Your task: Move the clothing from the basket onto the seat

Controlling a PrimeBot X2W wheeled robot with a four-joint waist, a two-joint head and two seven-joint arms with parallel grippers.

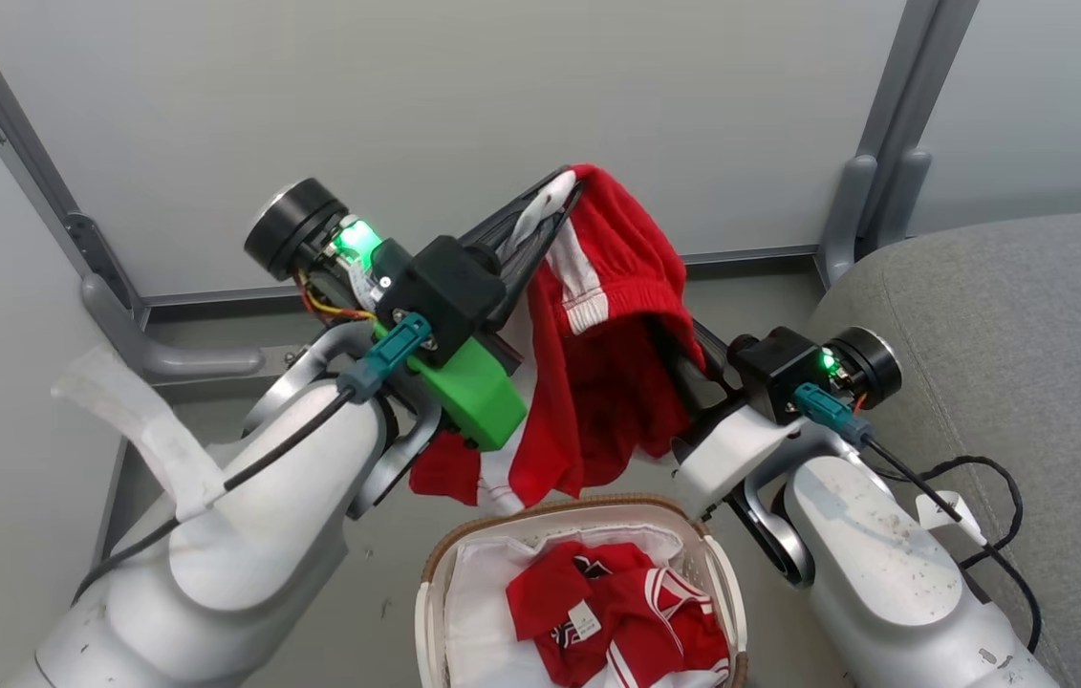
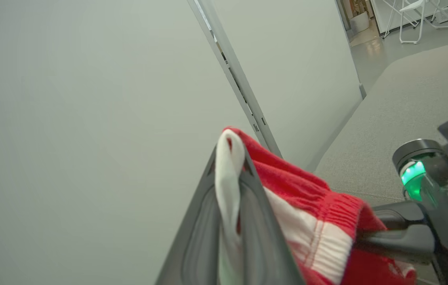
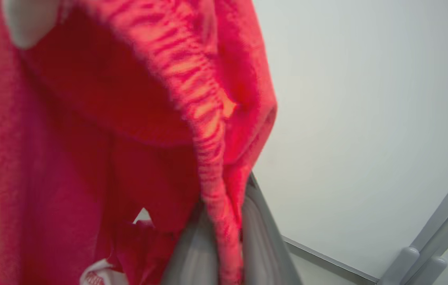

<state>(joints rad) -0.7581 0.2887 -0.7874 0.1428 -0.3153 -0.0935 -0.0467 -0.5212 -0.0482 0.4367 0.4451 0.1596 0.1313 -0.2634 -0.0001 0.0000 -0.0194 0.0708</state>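
At frame centre, we are clenching the clothing [image 1: 607, 382] in left gripper [image 1: 548, 203] and right gripper [image 3: 224, 221], above the basket [image 1: 540, 509]. The tag [image 1: 582, 619] writing is unreadable.

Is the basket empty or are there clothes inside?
Not empty. Red clothing lies inside the basket, on its white liner. Another red garment hangs above it.

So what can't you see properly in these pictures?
Head view: the held red garment covers the right gripper's fingertips.
Head view: the bottom edge cuts off the basket; the tag on the clothing inside is too small to read.
Right wrist view: the garment is close to the lens and blurred.
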